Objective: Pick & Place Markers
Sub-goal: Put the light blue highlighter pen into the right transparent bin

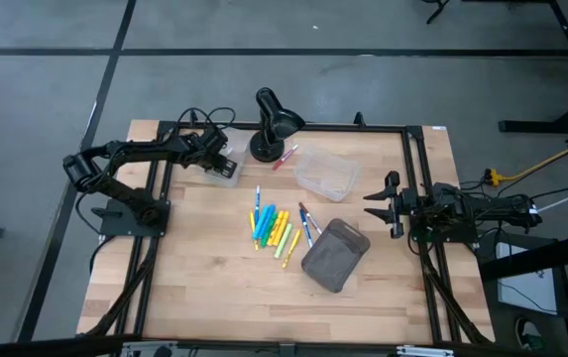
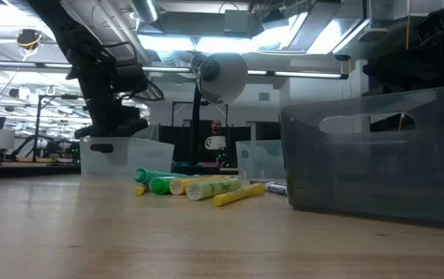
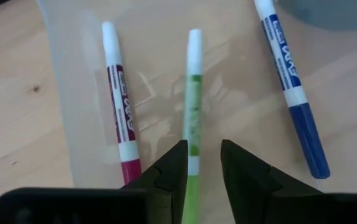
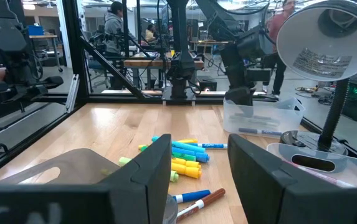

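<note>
Markers: loose pile, with three in the small bin.

My left gripper [image 3: 202, 167] is parted over a green marker [image 3: 192, 118] in the small clear bin [image 1: 226, 165] beside the desk lamp [image 1: 272, 122]; maroon and blue pens flank it. Yellow, green and blue markers [image 1: 274, 226] lie mid-table, near the grey pouch [image 1: 334, 255]. My right gripper [image 1: 381, 204] waits beyond, fingers spread.

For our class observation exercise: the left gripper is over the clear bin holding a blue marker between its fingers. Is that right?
Not quite. The left wrist view shows the left gripper parted over a green marker, not holding a blue one; the blue marker lies beside it in the clear bin.
</note>
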### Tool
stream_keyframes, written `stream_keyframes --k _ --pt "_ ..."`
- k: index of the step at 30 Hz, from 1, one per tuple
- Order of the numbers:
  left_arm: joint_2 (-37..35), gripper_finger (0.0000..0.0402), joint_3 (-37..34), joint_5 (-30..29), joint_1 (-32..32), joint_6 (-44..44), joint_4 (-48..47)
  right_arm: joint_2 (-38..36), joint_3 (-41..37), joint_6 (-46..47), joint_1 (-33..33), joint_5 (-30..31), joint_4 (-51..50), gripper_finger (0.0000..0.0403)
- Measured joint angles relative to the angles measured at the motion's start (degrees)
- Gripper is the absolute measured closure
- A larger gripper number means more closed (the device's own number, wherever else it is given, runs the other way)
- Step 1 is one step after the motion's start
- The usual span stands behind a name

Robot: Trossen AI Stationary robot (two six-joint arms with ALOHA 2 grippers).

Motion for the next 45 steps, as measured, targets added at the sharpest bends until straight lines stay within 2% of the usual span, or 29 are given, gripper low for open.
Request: stream_keyframes --k 8,19,32,36,45 --pt "-3.3 0.0327 2.7 1.0 0.0 4.7 1.7 0.0 0.0 0.0 0.0 0.0 0.0 0.0246" --pt "-9.9 0.0339 5.1 12.4 -2.0 7.7 3.8 0.0 0.0 0.0 0.0 0.0 0.0 0.0246" --pt "-11.5 0.0343 5.1 30.2 -12.9 16.2 17.6 0.0 0.0 0.0 0.0 0.0 0.0 0.0246" --pt "-11.5 0.0342 5.1 33.0 -17.2 18.6 20.2 0.0 0.0 0.0 0.0 0.0 0.0 0.0246" --pt "-11.5 0.0342 5.1 32.7 -29.3 26.7 23.3 0.0 0.0 0.0 0.0 0.0 0.0 0.0246"
